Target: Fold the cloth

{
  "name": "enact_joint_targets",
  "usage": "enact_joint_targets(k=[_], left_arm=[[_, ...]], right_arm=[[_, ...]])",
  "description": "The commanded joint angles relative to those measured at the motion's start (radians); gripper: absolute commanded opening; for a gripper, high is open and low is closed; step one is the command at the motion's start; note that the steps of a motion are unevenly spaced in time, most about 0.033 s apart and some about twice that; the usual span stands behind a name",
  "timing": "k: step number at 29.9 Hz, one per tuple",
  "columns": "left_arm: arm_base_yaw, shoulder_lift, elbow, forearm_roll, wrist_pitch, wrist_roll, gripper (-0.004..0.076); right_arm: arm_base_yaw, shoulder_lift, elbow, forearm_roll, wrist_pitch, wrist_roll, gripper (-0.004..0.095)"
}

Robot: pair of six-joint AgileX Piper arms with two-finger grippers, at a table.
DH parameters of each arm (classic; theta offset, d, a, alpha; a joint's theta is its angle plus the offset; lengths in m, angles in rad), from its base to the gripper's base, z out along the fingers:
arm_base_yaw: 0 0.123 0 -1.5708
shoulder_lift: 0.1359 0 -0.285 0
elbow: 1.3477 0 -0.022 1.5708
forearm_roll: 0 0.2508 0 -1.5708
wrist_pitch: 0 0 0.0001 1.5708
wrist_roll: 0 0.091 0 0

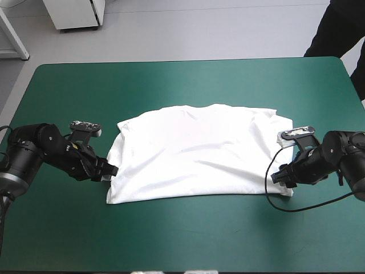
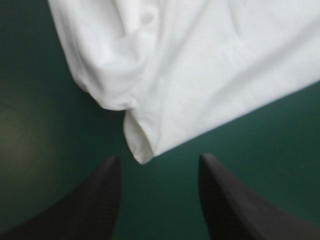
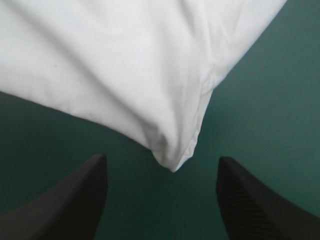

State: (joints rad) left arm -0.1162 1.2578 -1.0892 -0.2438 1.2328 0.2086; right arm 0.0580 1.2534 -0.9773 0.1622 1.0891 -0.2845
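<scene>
High view first: the T-shirt (image 1: 199,151) lies flat just below the middle of the frame, a wide white slab on the teal-green table (image 1: 182,80). Your left gripper (image 1: 111,171) sits at its lower-left corner, your right gripper (image 1: 275,176) at its lower-right corner, both hovering above the cover.

Left wrist view now: the left gripper (image 2: 158,156) is spread wide, nothing between its black fingers. A rolled, doubled-over corner of the T-shirt (image 2: 200,65) pokes toward the gap, just ahead of the tips.

Right wrist view, same story: the right gripper (image 3: 162,157) is spread apart and empty, and a rounded corner of the T-shirt (image 3: 125,65) points straight into the opening.

Watch the risks. Neither corner looks fully inside the fingers, so if you pinch from here you could catch bare cover or only a sliver that slips on the lift. That left corner looks layered; taking just the top layer would pull the stack apart. And if one side bites deeper than the other, your fold goes crooked.

Writing? None readable: no print, tag or brand shows on the fabric.
</scene>
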Motion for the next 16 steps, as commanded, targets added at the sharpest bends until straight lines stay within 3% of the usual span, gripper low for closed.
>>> enact_joint_targets(k=[1, 10, 16], left_arm=[[-0.003, -0.011, -0.095, 0.079, -0.052, -0.068, 0.0406], [0.01, 0.199, -0.19, 0.121, -0.18, -0.1, 0.0406], [0.047, 0.327, -0.19, 0.071, -0.197, -0.072, 0.0406]], right_arm=[[0.005, -0.026, -0.083, 0.016, -0.033, 0.007, 0.0608], [0.005, -0.002, -0.163, 0.023, -0.053, 0.007, 0.0608], [0.005, -0.002, -0.163, 0.023, -0.051, 0.007, 0.0608]])
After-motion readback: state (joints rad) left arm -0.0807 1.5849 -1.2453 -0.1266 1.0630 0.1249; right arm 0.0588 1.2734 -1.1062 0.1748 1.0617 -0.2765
